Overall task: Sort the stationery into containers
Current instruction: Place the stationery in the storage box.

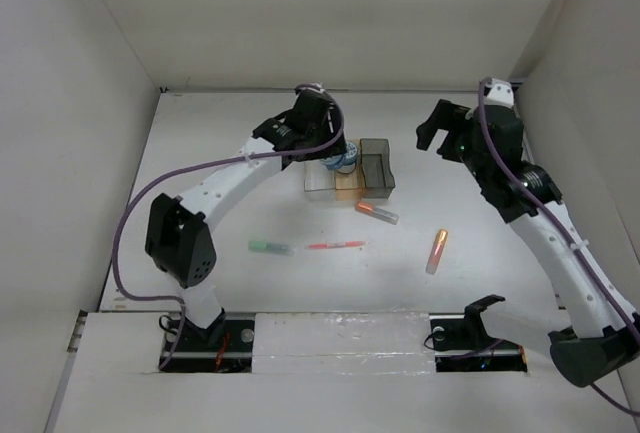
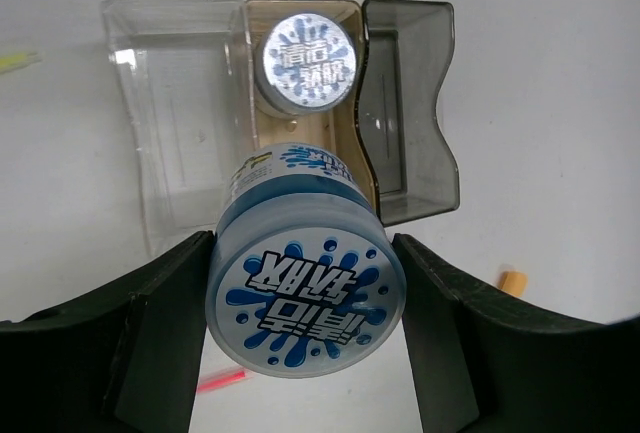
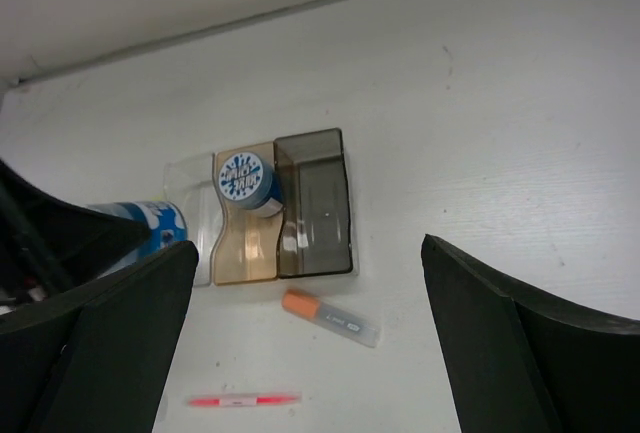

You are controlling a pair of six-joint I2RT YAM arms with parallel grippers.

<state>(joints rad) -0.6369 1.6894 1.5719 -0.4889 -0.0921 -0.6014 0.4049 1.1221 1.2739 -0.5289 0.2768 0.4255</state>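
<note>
The left gripper (image 2: 305, 293) pinches a blue-white patterned roll (image 2: 300, 318) by its sides, printed end toward the wrist camera and long axis running 6 to 12 o'clock. The amber bin (image 2: 300, 5) lies at 12 o'clock from it, with 1 matching roll (image 2: 308, 61) standing in its far end. I judge the near half free. The right gripper (image 1: 436, 133) hangs spread wide and empty, well apart at 2 o'clock of that bin in the top view.

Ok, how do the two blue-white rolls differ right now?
Grip: the held roll is clamped in the left gripper; the second roll is free. Pose: the held roll hangs tilted in the air; the second roll stands upright in the amber bin. Both are round with blue-and-white splash print.
</note>
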